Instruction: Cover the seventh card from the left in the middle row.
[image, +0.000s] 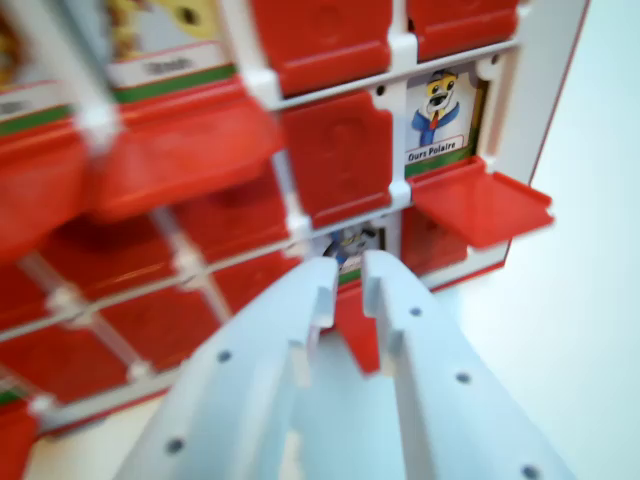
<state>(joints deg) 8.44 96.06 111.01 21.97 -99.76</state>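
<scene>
A red and white card board (545, 110) with hinged red flaps is seen close up from the wrist, standing on a pale tabletop (590, 330). The hand (347, 285) is held with its two white fingers slightly apart, nothing being clamped between them; a narrow gap is visible at the tips. Just beyond the tips a partly exposed card (352, 243) with a blue and white figure is seen, with its red flap (358, 325) lying down below it, behind the fingers. This is judged to be in the row below the card aimed at, though its place in the row cannot be counted from here. Above and to the wrist view's right, a second open card labelled "Ours Polaire" (440, 120) is shown with its flap (480, 205) folded down. A wrong flap could be caught if the tips drift toward that neighbour, and the lowered flap could slip off a fingertip if it is pushed from its edge and not from beneath. The light board might also be shoved back by too firm a push. The left part of the board is blurred, most of the lower card is hidden by the fingers, and the board's rows are cut off at the left and top edges.
</scene>
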